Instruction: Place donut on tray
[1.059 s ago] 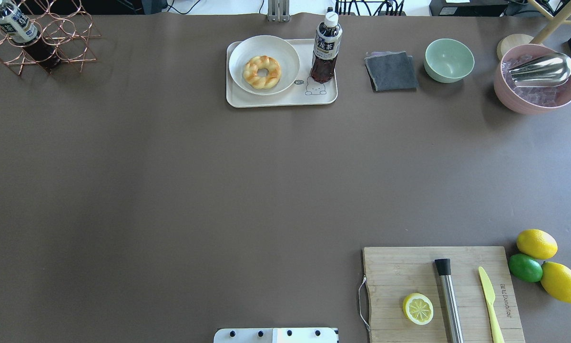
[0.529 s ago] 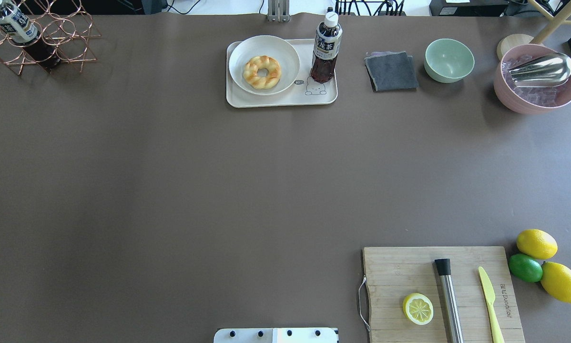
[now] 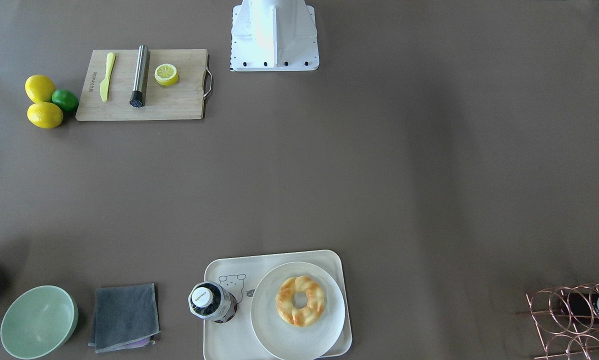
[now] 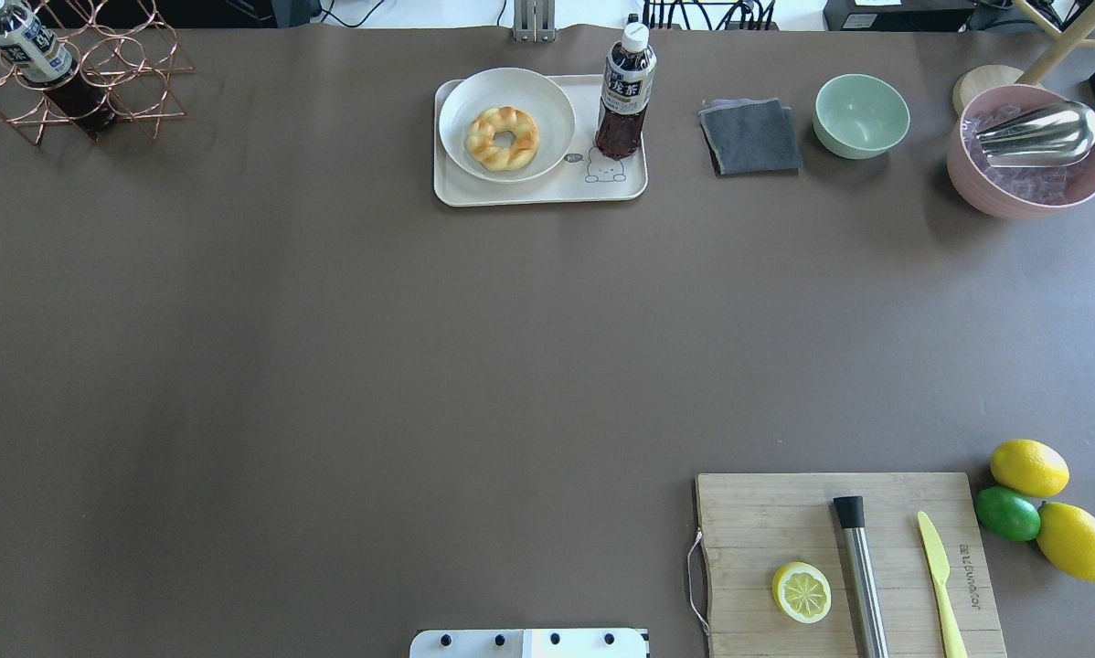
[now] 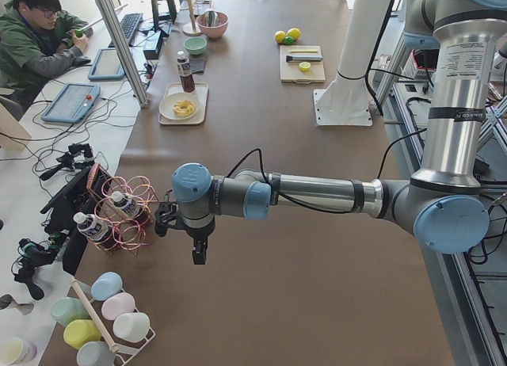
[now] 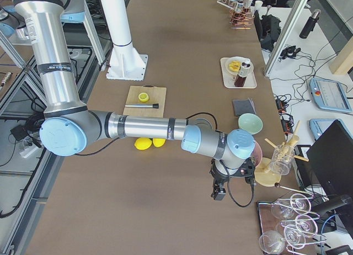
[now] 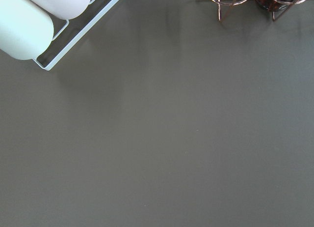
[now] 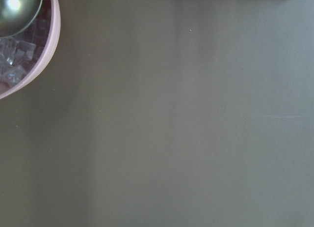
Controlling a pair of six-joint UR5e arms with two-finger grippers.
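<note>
The braided golden donut [image 4: 502,138] lies on a round off-white plate [image 4: 547,96] that sits on the cream tray [image 4: 547,192] at the table's far middle. The front view shows the donut [image 3: 300,300], the plate [image 3: 279,340] and the tray [image 3: 229,265] too. A dark tea bottle [image 4: 626,91] stands on the tray beside the plate. My left gripper [image 5: 198,255] hangs over bare table near the copper rack, far from the tray. My right gripper [image 6: 217,195] hangs near the pink bowl. Neither shows in the overhead or front views, so I cannot tell whether they are open or shut.
A copper wire rack [image 4: 81,73] with a bottle stands far left. A grey cloth [image 4: 750,137], a green bowl [image 4: 861,114] and a pink bowl [image 4: 1027,164] with a scoop stand far right. A cutting board [image 4: 785,521] with a lemon half, lemons and a lime lie near right.
</note>
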